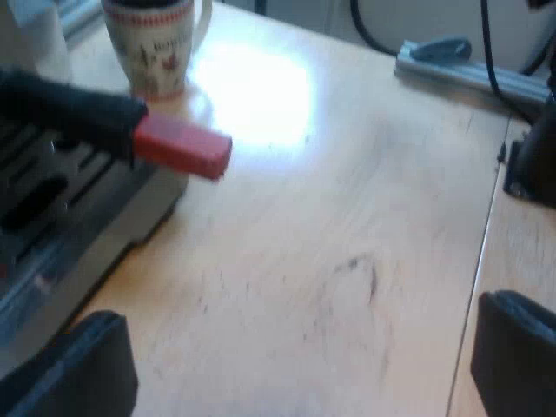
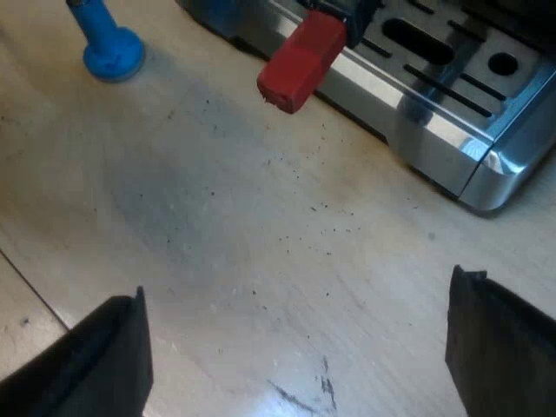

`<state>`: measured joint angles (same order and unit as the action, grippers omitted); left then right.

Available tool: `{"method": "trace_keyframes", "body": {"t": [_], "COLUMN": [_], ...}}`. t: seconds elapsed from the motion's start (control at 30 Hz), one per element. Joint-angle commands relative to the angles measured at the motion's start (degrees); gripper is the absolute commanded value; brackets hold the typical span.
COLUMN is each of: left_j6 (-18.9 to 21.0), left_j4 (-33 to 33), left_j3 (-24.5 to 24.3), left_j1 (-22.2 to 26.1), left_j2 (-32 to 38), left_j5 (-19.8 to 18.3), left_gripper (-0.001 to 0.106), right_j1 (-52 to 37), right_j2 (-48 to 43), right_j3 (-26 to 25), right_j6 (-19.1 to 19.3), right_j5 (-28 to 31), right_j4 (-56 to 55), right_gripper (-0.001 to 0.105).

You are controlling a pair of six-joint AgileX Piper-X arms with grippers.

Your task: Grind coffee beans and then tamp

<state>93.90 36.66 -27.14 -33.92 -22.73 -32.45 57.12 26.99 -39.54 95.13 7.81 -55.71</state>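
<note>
The left gripper has two matte black fingers, broad and blocky; their edges look rounded. The right gripper has the same black fingers; one corner is squared.

espresso machine stands on the table. holder handle juts out from the machine's front, above the slotted tray; its end reaches past the machine's edge and hangs over bare table. mug on the table, just beside the machine, beyond the handle's end. tamper upright on the table, near the handle's end, apart from the machine. metal rail lies on the table, well apart from the mug
</note>
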Motion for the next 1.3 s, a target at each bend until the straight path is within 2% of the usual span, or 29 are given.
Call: {"method": "trace_keyframes", "body": {"t": [0.03, 0.13, 0.27, 0.37, 0.47, 0.53, 0.7, 0.8, 0.83, 0.9, 0.93, 1.1, 1.23, 1.3], "left_j6": [-0.4, -0.4, -0.4, -0.4, -0.4, -0.4, -0.4, -0.4, -0.4, -0.4, -0.4, -0.4, -0.4, -0.4], "left_j4": [-3.5, -4.3, -4.4, -4.4, -4.9, -5.3, -6.0, -6.1, -6.1, -6.1, -6.1, -6.1, -6.1, -6.1], "left_j3": [1.0, 2.1, 3.2, 4.2, 6.1, 6.9, 7.4, 7.4, 7.4, 7.4, 7.4, 7.4, 7.4, 7.4], "left_j1": [-0.2, -0.2, -0.2, -0.2, -0.2, -0.2, -0.2, -0.2, -0.2, -0.2, -0.2, -0.2, -0.2, -0.2], "left_j2": [0.1, 0.1, 0.1, 0.1, 0.1, 0.1, 0.1, 0.1, 0.1, 0.1, 0.1, 0.1, 0.1, 0.1], "left_j5": [-0.8, -1.3, -2.0, -2.2, -2.2, -2.2, -2.2, -2.2, -2.2, -2.2, -2.2, -2.2, -2.2, -2.2], "left_gripper": [0.08, 0.08, 0.08, 0.08, 0.08, 0.08, 0.08, 0.08, 0.08, 0.08, 0.08, 0.08, 0.08, 0.08], "right_j1": [4.5, 9.5, 15.6, 20.9, 25.0, 26.5, 27.1, 27.1, 27.1, 27.1, 27.1, 27.1, 27.1, 27.1], "right_j2": [-0.1, -0.1, -0.1, 0.1, 2.2, 4.2, 11.3, 16.1, 18.7, 20.7, 22.9, 28.6, 32.0, 32.6], "right_j3": [1.5, 3.6, 6.3, 9.0, 12.0, 13.3, 15.8, 16.5, 16.5, 16.5, 16.5, 16.5, 16.5, 16.5], "right_j6": [-3.1, -7.1, -9.7, -13.9, -14.9, -15.4, -17.0, -17.0, -17.7, -18.9, -20.6, -20.8, -20.8, -20.8], "right_j5": [6.0, 12.0, 20.1, 25.8, 31.7, 34.1, 35.2, 36.7, 37.4, 37.9, 39.1, 43.6, 49.2, 50.1], "right_j4": [5.8, 9.5, 12.8, 16.1, 20.9, 25.0, 34.5, 38.6, 39.0, 39.2, 39.8, 45.8, 50.4, 51.0], "right_gripper": [0.071, 0.071, 0.071, 0.071, 0.071, 0.071, 0.07, 0.06, 0.055, 0.051, 0.049, 0.042, 0.024, 0.02]}}
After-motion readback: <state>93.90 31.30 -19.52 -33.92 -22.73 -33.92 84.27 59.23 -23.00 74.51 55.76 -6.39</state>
